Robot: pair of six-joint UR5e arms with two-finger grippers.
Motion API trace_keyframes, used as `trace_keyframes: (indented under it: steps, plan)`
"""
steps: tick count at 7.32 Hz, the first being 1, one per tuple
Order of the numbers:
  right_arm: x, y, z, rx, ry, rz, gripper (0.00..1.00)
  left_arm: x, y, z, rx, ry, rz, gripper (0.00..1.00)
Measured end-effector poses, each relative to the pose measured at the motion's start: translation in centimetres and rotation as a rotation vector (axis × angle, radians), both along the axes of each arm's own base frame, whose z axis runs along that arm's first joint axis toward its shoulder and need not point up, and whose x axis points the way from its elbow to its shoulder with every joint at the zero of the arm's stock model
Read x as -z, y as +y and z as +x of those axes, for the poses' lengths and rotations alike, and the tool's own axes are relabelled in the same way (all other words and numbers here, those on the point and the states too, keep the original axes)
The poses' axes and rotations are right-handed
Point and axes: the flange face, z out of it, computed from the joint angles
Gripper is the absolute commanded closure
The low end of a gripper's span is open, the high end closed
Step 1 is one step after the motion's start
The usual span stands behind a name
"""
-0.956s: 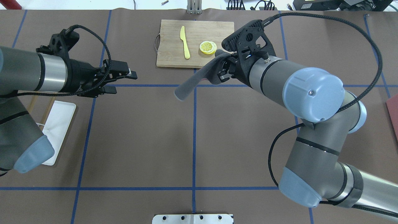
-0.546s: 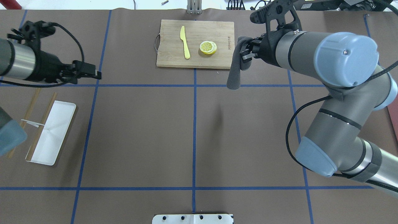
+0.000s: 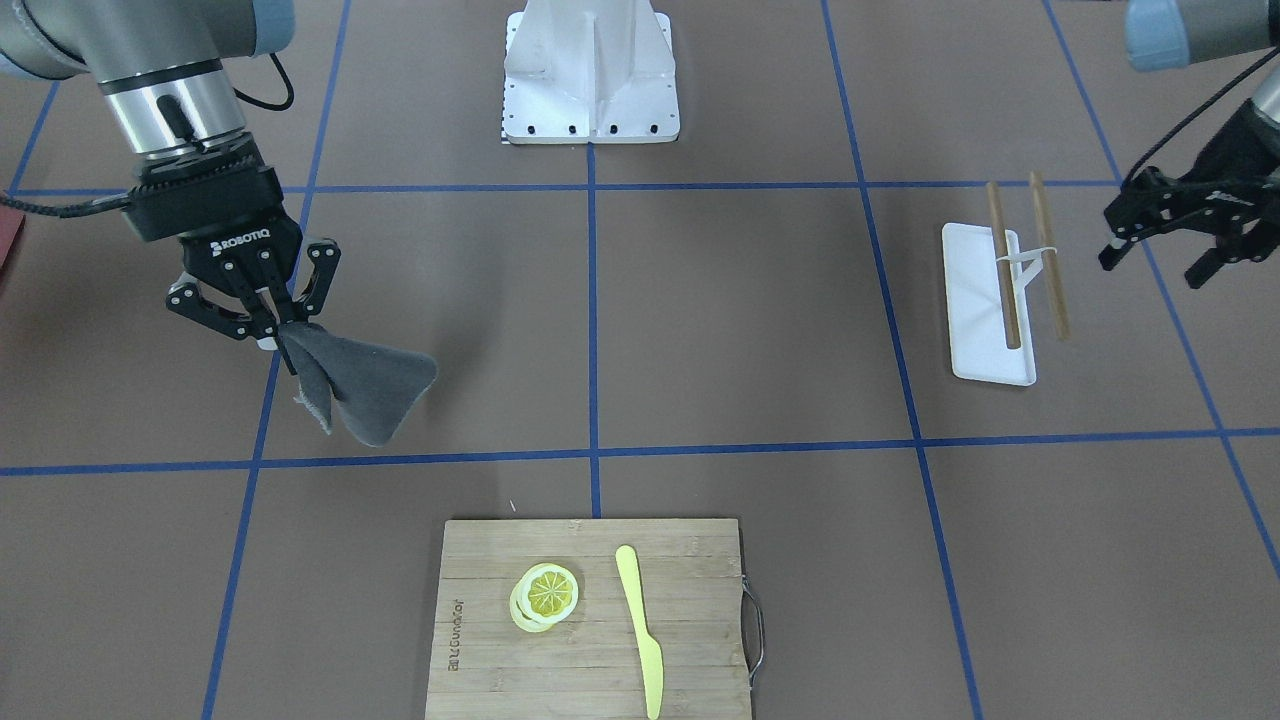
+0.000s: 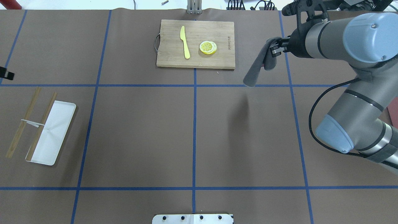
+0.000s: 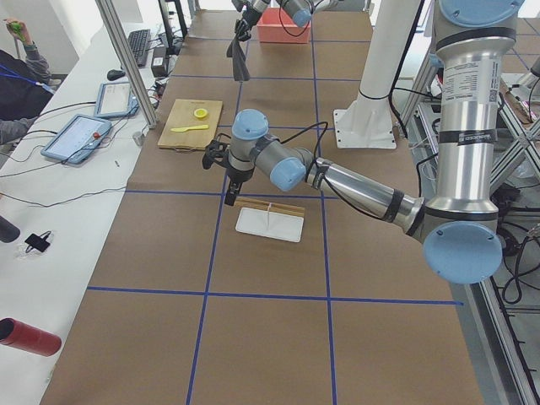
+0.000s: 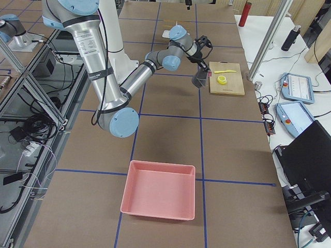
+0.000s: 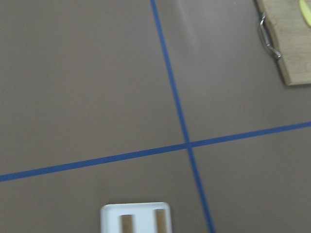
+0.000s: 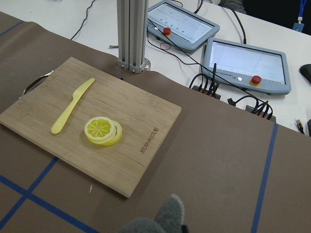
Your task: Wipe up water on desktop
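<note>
The desktop (image 4: 140, 130) is brown with blue tape lines; I see no water on it. My right gripper (image 3: 262, 325) is shut on a corner of a grey cloth (image 3: 360, 390), which hangs in the air above the desktop. In the overhead view the right gripper (image 4: 273, 49) and the cloth (image 4: 256, 70) are to the right of the cutting board. The cloth's tip shows in the right wrist view (image 8: 165, 216). My left gripper (image 3: 1165, 255) is open and empty, beside the white tray; only its tip (image 4: 6, 74) shows in the overhead view.
A bamboo cutting board (image 4: 168, 56) carries a yellow knife (image 4: 185, 42) and lemon slices (image 4: 208, 47). A white tray (image 4: 59, 124) with two wooden bars lies at the left. A pink bin (image 6: 159, 189) stands at the robot's right end.
The right arm has swung right, carrying the cloth from the table's centre to beyond the board's right edge. The left arm has pulled back left, almost out of the overhead view.
</note>
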Motion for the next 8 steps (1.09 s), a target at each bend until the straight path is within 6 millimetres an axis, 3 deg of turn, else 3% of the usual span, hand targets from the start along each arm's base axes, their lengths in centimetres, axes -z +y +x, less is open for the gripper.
trace_keyframes:
  steps: [3, 4, 5, 6, 8]
  plan:
    - [-4.5, -1.3, 3.1, 0.025, 0.01, -0.111, 1.0, -8.7, 2.3, -11.9, -0.108, -0.153, -0.087, 0.01]
    - [-6.5, -1.5, 5.0, 0.053, 0.015, -0.151, 1.0, -11.8, 3.3, -14.6, -0.15, -0.164, -0.124, 0.01]
    - [-9.4, -1.3, 7.2, 0.077, 0.043, -0.183, 1.0, -14.5, 3.9, -15.8, -0.178, -0.161, -0.163, 0.01]
    - [-13.4, -0.5, 9.3, 0.091, 0.091, -0.222, 1.0, -15.8, 4.2, -16.3, -0.19, -0.159, -0.18, 0.01]
    - [-22.6, 2.8, 13.1, 0.099, 0.224, -0.318, 1.0, -16.4, 4.3, -16.5, -0.191, -0.16, -0.184, 0.01]
